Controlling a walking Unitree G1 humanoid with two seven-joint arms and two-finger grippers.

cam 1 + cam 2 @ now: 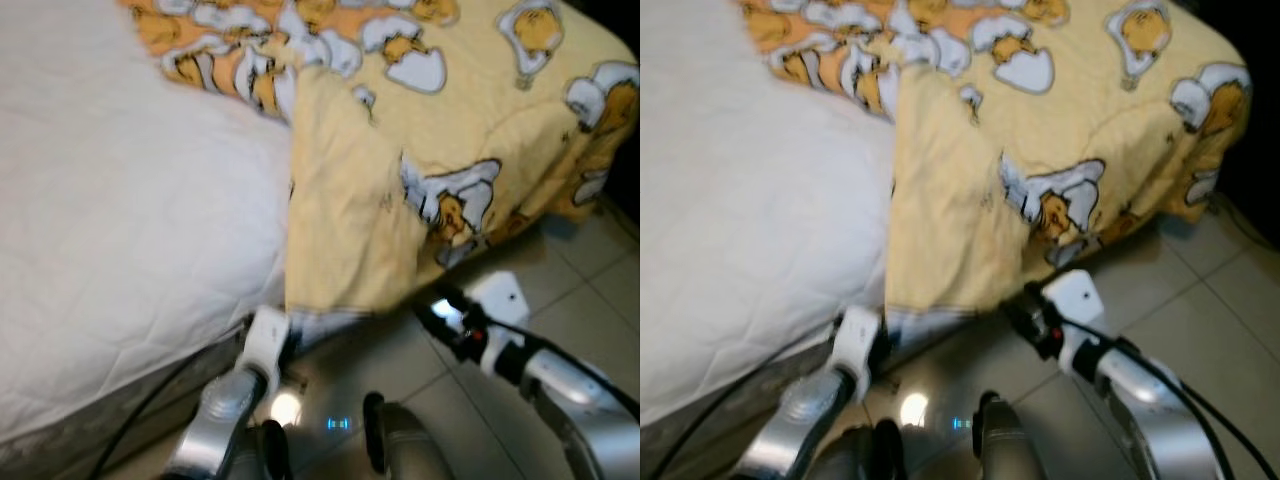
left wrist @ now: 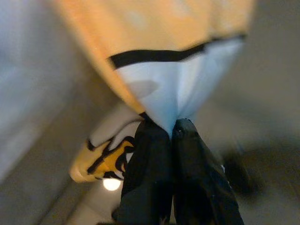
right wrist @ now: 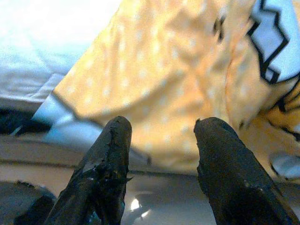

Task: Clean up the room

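A yellow blanket printed with white-and-orange egg cartoon figures (image 1: pixel 400 120) is spread over the far part of a bed with a white quilted mattress cover (image 1: pixel 110 230), and one plain pale-yellow fold of it hangs over the bed's near edge down toward the glossy beige tiled floor (image 1: pixel 560 290). The left gripper (image 2: pixel 172 136) is at the lower corner of that hanging fold, beside the mattress edge, with its two black fingers (image 2: pixel 150 159) pressed together and clamped on a white, black-edged tip of the blanket. The right gripper (image 3: pixel 161 133) sits low near the floor, just in front of the hanging fold and toward the bed's right-hand corner; its two black fingers stand apart with nothing between them, the yellow cloth lying beyond them. The silver right arm with a white housing (image 1: pixel 1075 295) reaches in over the tiles, and a black cable (image 1: pixel 1200 395) trails along it.
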